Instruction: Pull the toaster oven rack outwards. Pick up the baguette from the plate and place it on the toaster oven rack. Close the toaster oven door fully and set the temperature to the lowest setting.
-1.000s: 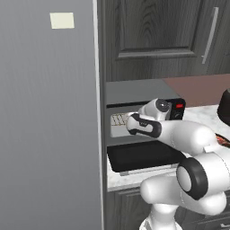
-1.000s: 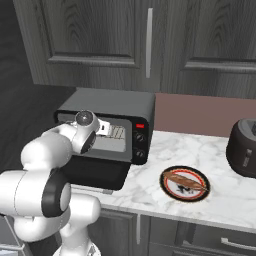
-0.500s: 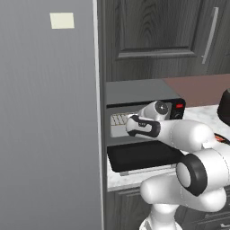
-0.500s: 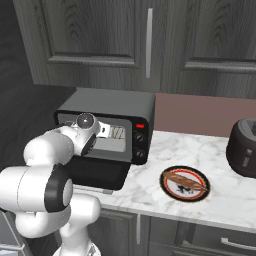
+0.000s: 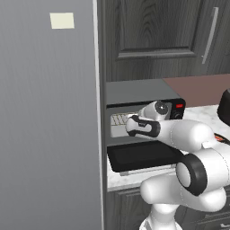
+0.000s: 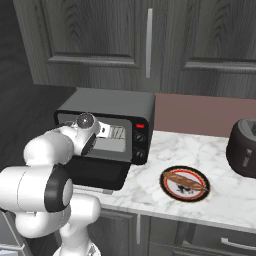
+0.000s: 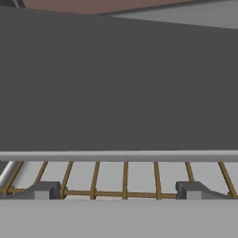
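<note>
The toaster oven [image 5: 144, 95] [image 6: 107, 107] stands on the counter with its door [image 5: 140, 156] [image 6: 95, 172] folded down flat in front. My gripper [image 7: 118, 190] reaches into the open cavity and is open, with its fingertips [image 7: 44, 189] wide apart just above the rack [image 7: 119, 156] [image 5: 119, 118] [image 6: 118, 132]. A silver bar runs across the hand view just beyond the tips, and nothing is held. To the right of the oven, the baguette [image 6: 186, 180] lies on the plate [image 6: 170, 192].
A large dark rounded toaster [image 6: 244, 147] sits at the counter's far right. A tall grey panel [image 5: 49, 117] walls off the left side of the oven. Dark cabinets [image 6: 150, 40] hang above. Bare marble counter [image 6: 150, 192] lies between the oven and the plate.
My hand has edged slightly deeper into the oven cavity, towards the rack. The door, plate and baguette have not moved.
</note>
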